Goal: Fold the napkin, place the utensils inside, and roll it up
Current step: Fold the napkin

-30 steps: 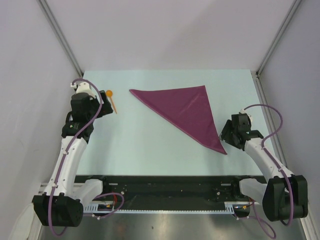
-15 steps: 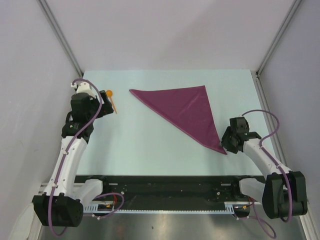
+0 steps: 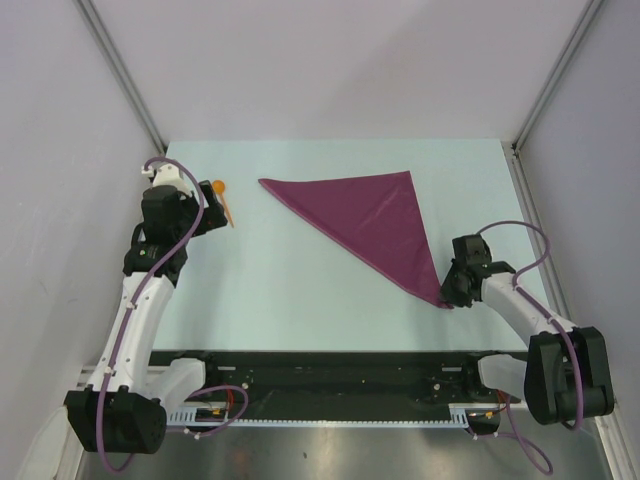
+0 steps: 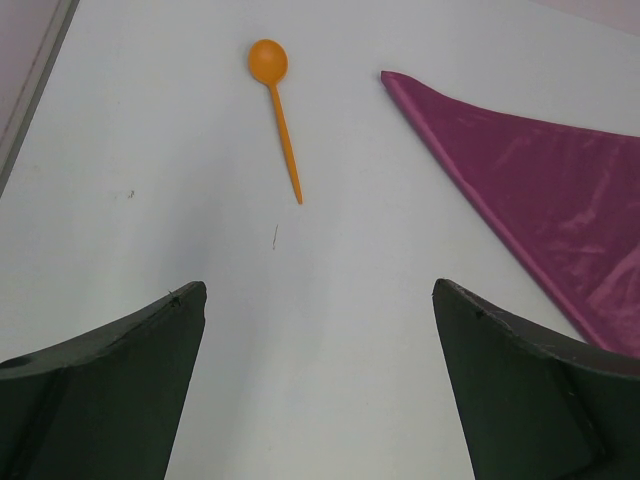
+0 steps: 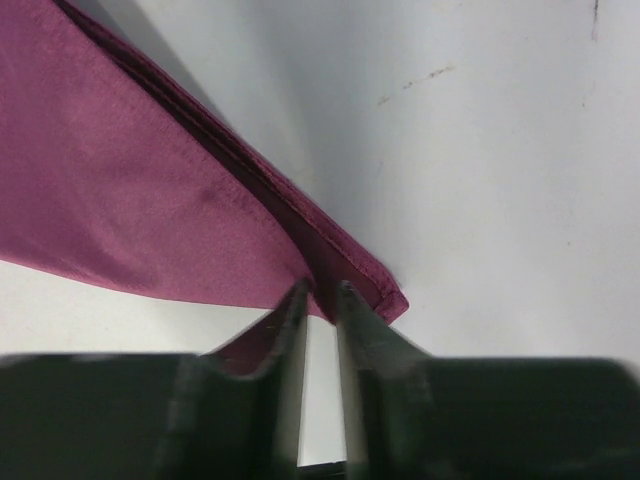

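The plum napkin [image 3: 370, 225] lies on the table folded into a triangle, its long point toward the near right. My right gripper [image 3: 447, 296] sits at that near corner. In the right wrist view its jaws [image 5: 320, 288] are pinched on the napkin [image 5: 150, 210] corner, with a fold of cloth between the tips. An orange spoon [image 3: 224, 200], the one utensil in view, lies at the far left, left of the napkin. My left gripper [image 3: 205, 220] hovers open just near of the spoon [image 4: 280, 120], fingers [image 4: 120, 360] wide apart and empty, the napkin [image 4: 540, 190] to its right.
The pale table [image 3: 300, 290] is walled in by grey panels on the left, back and right. A black rail with the arm bases [image 3: 330, 380] runs along the near edge. The right arm's purple cable [image 3: 530, 235] loops above its wrist.
My right gripper has slid down and left to the napkin's near corner and shut on it. The left arm, spoon and napkin have stayed put.
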